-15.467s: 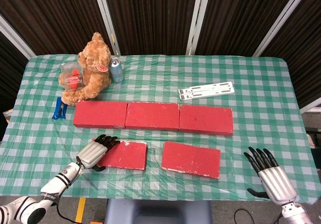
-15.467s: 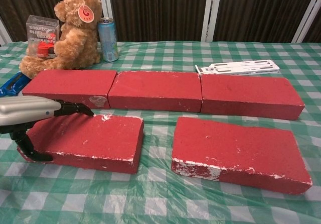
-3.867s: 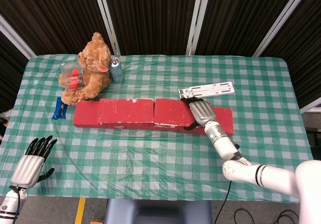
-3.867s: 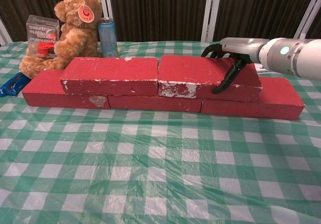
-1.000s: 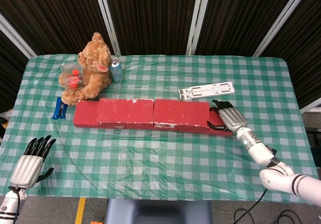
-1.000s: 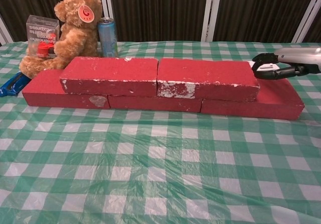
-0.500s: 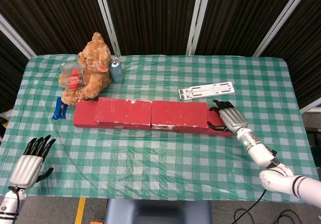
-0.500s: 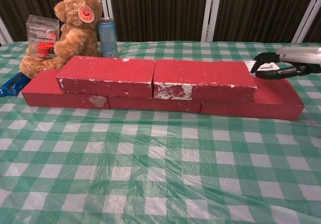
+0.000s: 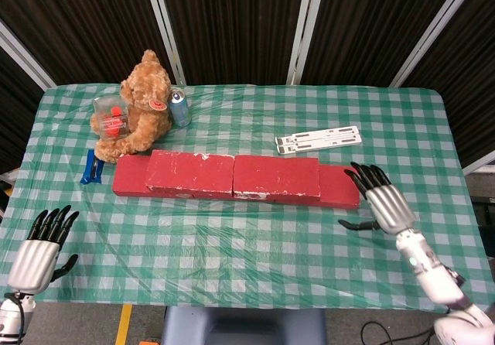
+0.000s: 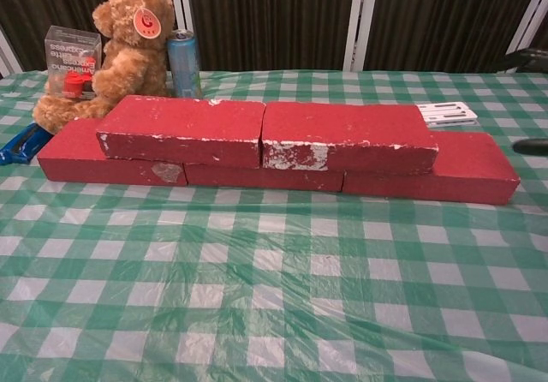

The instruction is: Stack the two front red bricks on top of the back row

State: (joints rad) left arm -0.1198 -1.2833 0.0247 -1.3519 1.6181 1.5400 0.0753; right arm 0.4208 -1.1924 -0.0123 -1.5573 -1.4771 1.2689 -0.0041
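Observation:
Two red bricks lie end to end on top of the back row: the left upper brick (image 9: 191, 173) (image 10: 181, 129) and the right upper brick (image 9: 277, 177) (image 10: 344, 136). The back row (image 9: 339, 186) (image 10: 475, 168) shows beneath them, sticking out at both ends. My right hand (image 9: 384, 203) hovers to the right of the row, fingers spread and holding nothing; only its fingertips (image 10: 529, 145) show at the chest view's edge. My left hand (image 9: 39, 251) is at the table's front left corner, fingers spread, empty.
A teddy bear (image 9: 141, 105) with a clear box (image 9: 110, 116) and a blue can (image 9: 179, 107) stand behind the row's left end. A white flat part (image 9: 319, 139) lies behind its right end. A blue item (image 9: 92, 166) lies at the far left.
My right hand has drawn back from the right upper brick's end toward the front right and spread its fingers. The bricks have stayed put. The left hand has risen.

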